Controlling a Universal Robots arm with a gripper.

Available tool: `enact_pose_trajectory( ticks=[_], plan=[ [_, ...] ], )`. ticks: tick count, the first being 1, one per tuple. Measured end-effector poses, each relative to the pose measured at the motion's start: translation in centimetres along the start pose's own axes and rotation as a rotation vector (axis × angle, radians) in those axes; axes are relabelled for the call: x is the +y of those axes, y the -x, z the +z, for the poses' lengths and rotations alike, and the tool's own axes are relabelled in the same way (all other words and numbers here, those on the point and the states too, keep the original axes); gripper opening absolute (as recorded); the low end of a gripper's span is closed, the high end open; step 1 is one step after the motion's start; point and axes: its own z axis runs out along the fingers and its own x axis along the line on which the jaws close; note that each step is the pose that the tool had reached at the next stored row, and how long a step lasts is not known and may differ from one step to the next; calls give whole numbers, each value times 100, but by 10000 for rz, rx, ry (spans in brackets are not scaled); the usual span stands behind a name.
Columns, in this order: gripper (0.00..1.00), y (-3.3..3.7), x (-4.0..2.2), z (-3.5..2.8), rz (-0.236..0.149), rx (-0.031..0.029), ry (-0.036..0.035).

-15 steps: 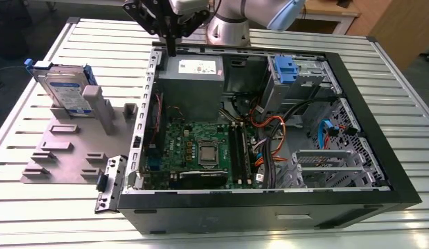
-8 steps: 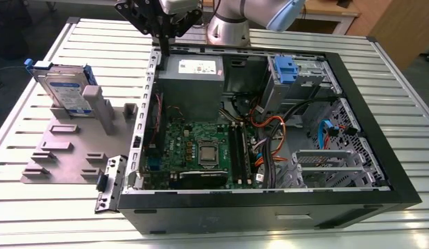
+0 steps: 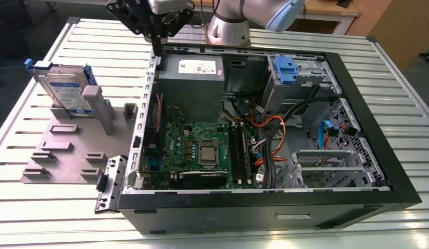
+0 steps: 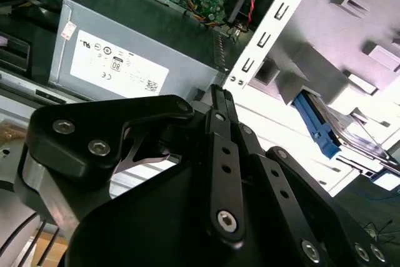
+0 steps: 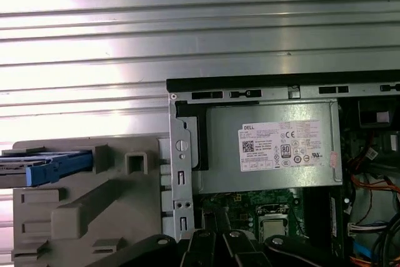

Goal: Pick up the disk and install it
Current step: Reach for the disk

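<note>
Gripper [image 3: 157,49], fingers clenched on nothing, hangs over the open computer case's [image 3: 221,218] corner; the disk [image 3: 65,91] stands upright in its grey fixture [image 3: 62,155], apparently presented for grasping.

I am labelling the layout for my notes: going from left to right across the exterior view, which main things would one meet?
The disk, standing in the grey holder → the power-supply box → the blue-handled drive carrier, fitted in the case.
</note>
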Motion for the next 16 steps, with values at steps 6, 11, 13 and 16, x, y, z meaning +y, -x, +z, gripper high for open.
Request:
enact_pose_trajectory(
  ticks=[6, 11, 13, 16],
  plan=[
    [11, -137, -10, 3, 0, 1, -1],
    [11, -262, -20, 8, -1, 0, 0],
    [11, -316, -24, 10, 0, 1, -1],
    [11, -392, -29, 15, 0, 1, -1]
  ],
)
